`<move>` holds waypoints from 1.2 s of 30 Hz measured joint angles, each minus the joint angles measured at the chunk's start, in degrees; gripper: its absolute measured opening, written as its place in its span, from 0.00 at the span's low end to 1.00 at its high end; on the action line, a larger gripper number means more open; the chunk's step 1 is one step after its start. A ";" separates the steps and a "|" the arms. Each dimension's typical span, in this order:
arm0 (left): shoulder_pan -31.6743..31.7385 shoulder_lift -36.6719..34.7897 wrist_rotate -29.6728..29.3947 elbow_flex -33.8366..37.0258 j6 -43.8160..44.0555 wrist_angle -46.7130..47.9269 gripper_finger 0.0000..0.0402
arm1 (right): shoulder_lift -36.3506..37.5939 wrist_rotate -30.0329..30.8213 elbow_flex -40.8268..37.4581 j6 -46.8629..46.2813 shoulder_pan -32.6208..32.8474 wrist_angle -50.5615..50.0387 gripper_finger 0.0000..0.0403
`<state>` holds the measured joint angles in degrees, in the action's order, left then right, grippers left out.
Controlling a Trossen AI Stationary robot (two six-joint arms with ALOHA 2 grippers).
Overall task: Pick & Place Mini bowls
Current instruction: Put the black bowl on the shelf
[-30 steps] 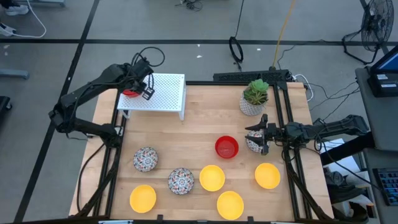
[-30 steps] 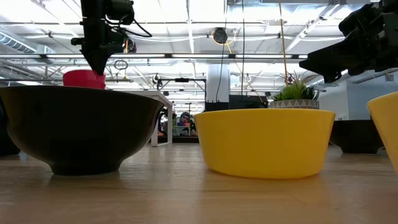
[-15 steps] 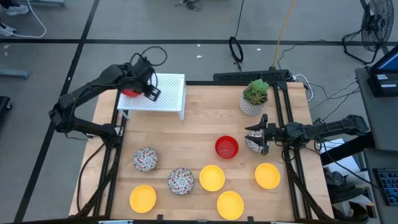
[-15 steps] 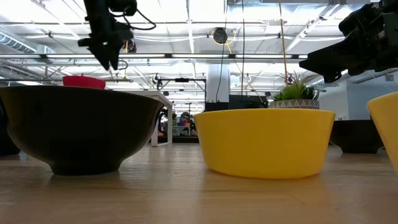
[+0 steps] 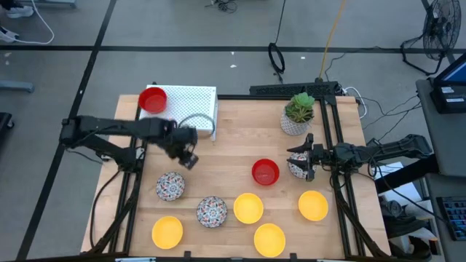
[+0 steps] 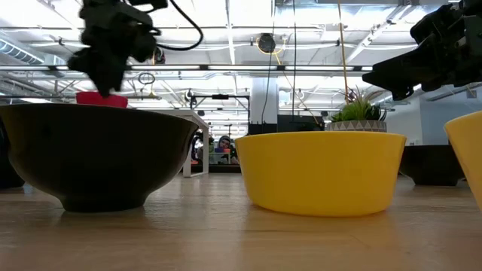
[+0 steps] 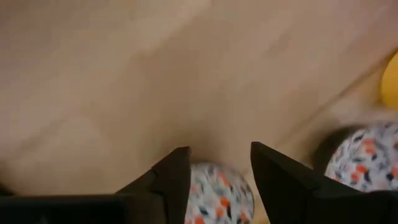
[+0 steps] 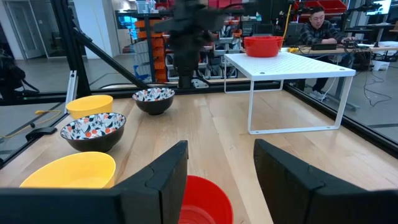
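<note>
My left gripper [image 5: 188, 154] hangs over the counter [image 5: 240, 138], fingers apart and empty, still high up and off to one side of the nearest speckled bowl [image 5: 170, 185]. One red bowl [image 5: 152, 100] sits on the white rack [image 5: 191, 108]; the others are spread across the counter's near half. My right gripper [image 5: 304, 161] waits beside the plant pot [image 5: 297, 116], fingers apart. I worry that a fast descent lands a finger on the rim and tips or skids the bowl into its speckled neighbour [image 5: 212, 211].
</note>
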<state>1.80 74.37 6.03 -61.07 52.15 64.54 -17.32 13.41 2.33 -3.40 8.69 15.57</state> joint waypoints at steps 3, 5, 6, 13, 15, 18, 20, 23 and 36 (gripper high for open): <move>-6.83 -0.04 -0.32 1.43 9.27 -1.56 0.42 | 0.02 0.00 -0.01 0.02 -0.02 0.00 0.43; -11.12 -0.02 -0.25 2.77 13.96 -1.80 0.42 | 0.00 0.00 -0.02 0.00 -0.02 0.00 0.43; -13.13 -0.02 -0.27 3.56 15.78 -1.82 0.42 | 0.02 0.00 0.00 0.02 0.00 0.00 0.43; -24.04 -0.02 -0.04 8.74 21.51 -8.49 0.42 | 0.01 0.00 -0.01 0.01 -0.02 0.00 0.43; -26.53 -0.02 -0.20 9.36 20.16 -12.15 0.42 | 0.01 0.00 -0.02 0.02 -0.02 0.00 0.43; -29.69 0.68 -1.96 10.19 19.68 -16.87 0.42 | 0.00 -0.02 -0.02 0.02 0.00 0.00 0.43; -31.50 1.07 -3.64 10.33 19.57 -17.69 0.42 | 0.02 0.00 -0.01 0.01 0.00 0.00 0.43; -33.21 2.64 -6.35 10.35 19.53 -16.68 0.42 | 0.00 0.00 -0.02 0.02 0.00 0.00 0.43; -35.27 12.42 -1.39 10.37 8.30 -15.96 0.42 | 0.00 0.00 0.00 0.02 -0.01 0.01 0.43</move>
<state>-33.47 86.78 4.64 -50.70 60.44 48.58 -17.31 13.41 2.33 -3.38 8.68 15.59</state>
